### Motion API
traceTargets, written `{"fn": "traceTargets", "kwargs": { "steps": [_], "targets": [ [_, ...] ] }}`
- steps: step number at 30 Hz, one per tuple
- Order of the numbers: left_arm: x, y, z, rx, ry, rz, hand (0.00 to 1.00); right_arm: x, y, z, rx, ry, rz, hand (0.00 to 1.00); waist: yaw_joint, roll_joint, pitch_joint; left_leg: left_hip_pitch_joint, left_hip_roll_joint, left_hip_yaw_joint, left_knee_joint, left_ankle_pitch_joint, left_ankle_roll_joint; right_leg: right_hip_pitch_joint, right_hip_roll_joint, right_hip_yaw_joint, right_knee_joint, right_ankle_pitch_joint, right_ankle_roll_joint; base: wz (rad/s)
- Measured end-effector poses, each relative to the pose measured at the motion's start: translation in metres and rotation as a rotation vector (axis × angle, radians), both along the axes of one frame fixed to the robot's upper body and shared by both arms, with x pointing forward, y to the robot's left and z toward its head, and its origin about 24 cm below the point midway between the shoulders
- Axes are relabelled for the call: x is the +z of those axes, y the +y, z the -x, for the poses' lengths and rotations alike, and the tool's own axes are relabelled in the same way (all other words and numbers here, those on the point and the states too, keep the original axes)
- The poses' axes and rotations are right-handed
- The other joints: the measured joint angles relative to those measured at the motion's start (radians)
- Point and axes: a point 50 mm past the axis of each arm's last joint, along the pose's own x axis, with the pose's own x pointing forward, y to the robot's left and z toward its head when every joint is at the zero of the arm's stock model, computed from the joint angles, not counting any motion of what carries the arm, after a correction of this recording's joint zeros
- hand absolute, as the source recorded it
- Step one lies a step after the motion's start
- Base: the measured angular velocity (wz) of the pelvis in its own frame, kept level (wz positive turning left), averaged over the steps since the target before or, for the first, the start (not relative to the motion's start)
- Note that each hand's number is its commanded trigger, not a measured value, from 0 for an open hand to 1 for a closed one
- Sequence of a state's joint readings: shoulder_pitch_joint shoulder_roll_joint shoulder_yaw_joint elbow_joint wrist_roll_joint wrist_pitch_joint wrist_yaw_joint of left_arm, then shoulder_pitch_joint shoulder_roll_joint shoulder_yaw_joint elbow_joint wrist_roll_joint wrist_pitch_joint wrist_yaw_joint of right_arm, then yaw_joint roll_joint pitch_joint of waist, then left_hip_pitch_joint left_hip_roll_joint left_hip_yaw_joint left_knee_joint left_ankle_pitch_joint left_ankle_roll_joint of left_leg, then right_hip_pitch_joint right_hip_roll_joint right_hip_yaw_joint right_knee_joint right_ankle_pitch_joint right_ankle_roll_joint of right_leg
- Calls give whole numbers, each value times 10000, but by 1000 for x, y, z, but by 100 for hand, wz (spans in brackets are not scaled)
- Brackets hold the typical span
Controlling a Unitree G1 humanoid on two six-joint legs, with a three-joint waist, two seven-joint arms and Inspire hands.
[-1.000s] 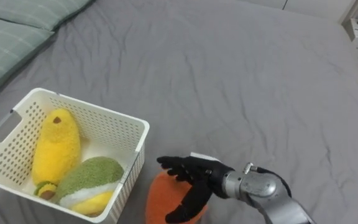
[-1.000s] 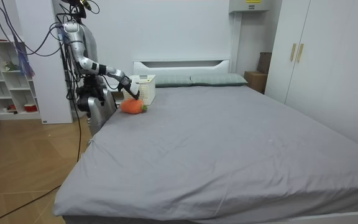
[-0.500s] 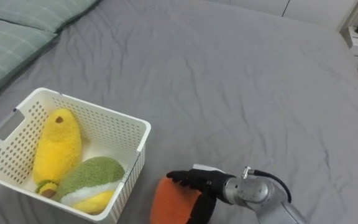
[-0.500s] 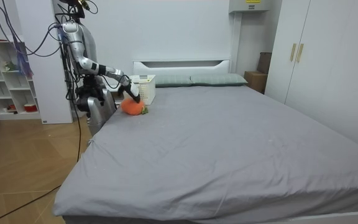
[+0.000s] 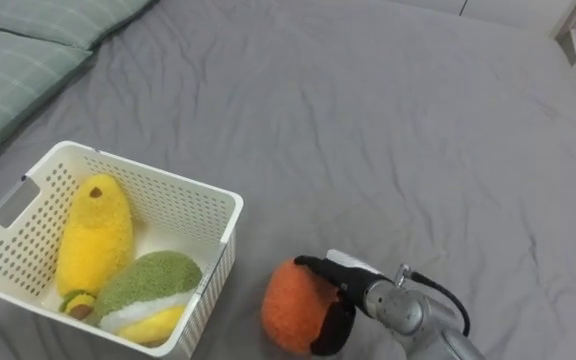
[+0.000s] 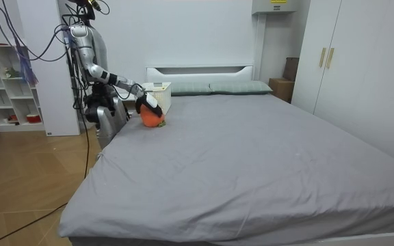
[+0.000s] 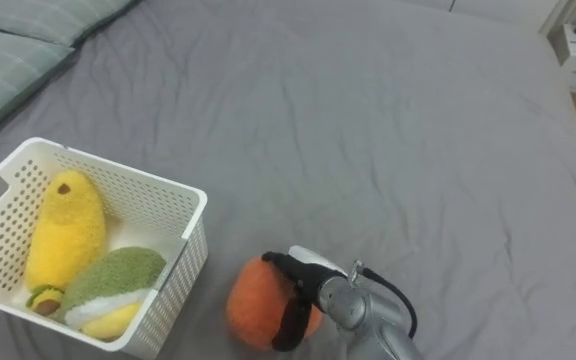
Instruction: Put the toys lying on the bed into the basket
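Just right of the white basket (image 5: 230,215) on the grey bed (image 5: 398,130), the right hand (image 5: 340,298) is set, still open, against a round orange plush toy (image 5: 288,305) — its dark fingers and thumb are spread round the toy's right side. The toy rests on the sheet. Inside the basket lie two plush toys (a yellow one (image 5: 93,235) and a green one (image 5: 148,292)), touching each other. Green pillows (image 5: 18,50) lie at the upper left — the robot stands at the bed's side near the headboard.

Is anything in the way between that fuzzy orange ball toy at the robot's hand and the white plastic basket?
Nothing lies between them. The right hand is open around the round orange plush toy just beside the white perforated plastic basket; only its side wall must be cleared.
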State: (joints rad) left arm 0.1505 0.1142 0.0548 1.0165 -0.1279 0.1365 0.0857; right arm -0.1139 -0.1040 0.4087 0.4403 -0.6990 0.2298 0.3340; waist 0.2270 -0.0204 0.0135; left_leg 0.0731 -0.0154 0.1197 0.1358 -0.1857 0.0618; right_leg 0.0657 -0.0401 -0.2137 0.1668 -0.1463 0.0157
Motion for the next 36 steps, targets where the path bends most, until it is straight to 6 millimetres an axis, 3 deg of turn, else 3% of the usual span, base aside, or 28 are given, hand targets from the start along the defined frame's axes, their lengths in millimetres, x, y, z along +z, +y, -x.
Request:
{"fn": "traceTargets", "kwargs": {
  "steps": [7, 17, 19, 20, 21, 23, 36],
  "targets": [
    [-1, -7, 0, 16, -98, 22, 0, -8, -8, 2, -84, -725, 1101, 0, -5, 182, -72, -10, -1, -44, 3, 4, -2, 7, -9, -93, 3, -1, 1, 1],
    [-1, -7, 3, 54, -220, -35, 0, -17, -10, 9, -204, -942, 1081, 1, -28, 221, -48, -45, -8, -125, 0, 2, -2, 26, -16, -159, -4, -1, 2, 1],
    [-1, -7, 2, 38, -298, -23, 0, -20, -12, 11, -421, -837, 858, 26, -13, 246, -33, -74, -8, -159, 15, 3, -3, 23, -28, -290, -4, -1, 2, 6],
    [-1, -7, 2, 50, -309, -7, 0, -21, -12, 11, -473, -844, 797, 52, -17, 252, -31, -79, -8, -165, 18, 3, -3, 23, -31, -333, -4, -1, 2, 0],
    [-1, -8, 2, 59, -333, 1, 0, -22, -13, 12, -600, -835, 665, 60, -17, 267, -28, -79, -8, -172, 19, 3, -3, 29, -33, -355, -6, -1, 2, 0],
    [0, -8, 1, 54, -394, -6, 0, -25, -14, 14, -786, -815, 478, 100, -15, 285, -23, -84, -10, -174, 21, 3, -3, 28, -36, -363, -6, -1, 2, 0],
    [-2, -8, 5, 77, -424, -4, 0, -37, -25, 21, -2371, -315, -805, 100, -27, 300, -38, -103, -29, -158, 13, 3, -3, 32, -32, -363, -159, -1, 2, 0]
  ]
}}
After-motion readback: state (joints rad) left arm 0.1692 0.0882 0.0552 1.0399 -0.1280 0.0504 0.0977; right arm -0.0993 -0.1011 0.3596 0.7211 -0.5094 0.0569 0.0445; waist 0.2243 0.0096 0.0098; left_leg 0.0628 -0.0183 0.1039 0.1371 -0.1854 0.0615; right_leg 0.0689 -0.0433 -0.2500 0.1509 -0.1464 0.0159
